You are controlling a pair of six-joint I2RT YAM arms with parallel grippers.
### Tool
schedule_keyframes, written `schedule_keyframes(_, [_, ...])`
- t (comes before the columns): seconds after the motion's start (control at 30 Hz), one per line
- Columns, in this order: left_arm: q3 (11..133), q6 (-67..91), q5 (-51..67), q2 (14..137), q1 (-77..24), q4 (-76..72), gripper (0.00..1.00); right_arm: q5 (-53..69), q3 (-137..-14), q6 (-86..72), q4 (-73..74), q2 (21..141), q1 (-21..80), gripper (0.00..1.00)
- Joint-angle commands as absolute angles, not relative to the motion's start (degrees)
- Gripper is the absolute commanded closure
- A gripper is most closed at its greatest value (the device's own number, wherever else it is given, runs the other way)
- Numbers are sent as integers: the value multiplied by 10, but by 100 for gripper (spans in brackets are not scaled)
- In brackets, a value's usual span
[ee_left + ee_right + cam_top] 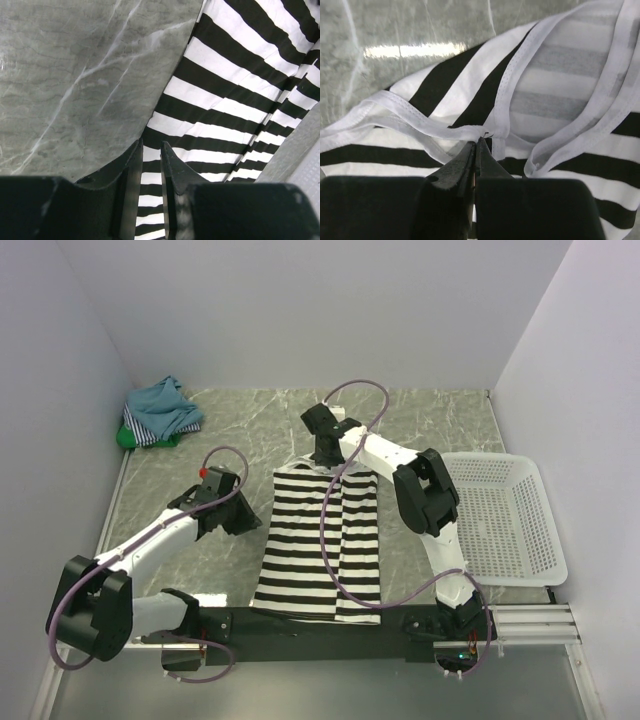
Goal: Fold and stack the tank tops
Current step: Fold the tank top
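A black-and-white striped tank top point(320, 540) lies flat and lengthwise in the middle of the table, straps at the far end. My right gripper point(325, 460) is at that far end, shut point(476, 141) on the white trim where a strap meets the neckline point(470, 131). My left gripper point(250, 522) hovers low at the top's left edge, its fingers a narrow gap apart point(151, 145), striped cloth point(225, 100) showing through the gap. More tank tops sit bunched in the far left corner: a teal-blue one point(165, 405) over a thin-striped one point(148, 430) and a green one point(128, 437).
A white lattice basket point(505, 520) stands at the right side of the table. The right arm's purple cable point(330, 540) hangs across the striped top. Grey walls close in the table on three sides.
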State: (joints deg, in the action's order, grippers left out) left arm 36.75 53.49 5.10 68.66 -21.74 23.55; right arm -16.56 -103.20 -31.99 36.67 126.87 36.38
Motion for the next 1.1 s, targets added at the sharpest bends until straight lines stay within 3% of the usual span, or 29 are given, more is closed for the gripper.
schedule_keyframes(0.0, [375,519,62,692,-214,211,73,-199,-1057,-295,312,1238,363,100])
schedule_keyframes(0.33, [374,503,78,717,-207,192,74,-207,-1067,-254,203,1256,364,100])
schedule_keyframes(0.43, [376,496,81,722,-202,191,74,-193,-1077,-248,177,1271,365,94])
schedule_keyframes(0.47, [376,495,83,723,-199,190,74,-187,-1085,-242,166,1275,365,85])
schedule_keyframes(0.67, [378,483,97,730,-188,185,74,-152,-1136,-229,149,1318,366,57])
schedule_keyframes(0.83, [386,476,98,731,-186,185,73,-138,-1156,-228,149,1310,366,51])
schedule_keyframes(1.07, [449,477,96,767,-134,177,63,-156,-1054,-284,177,1188,379,50])
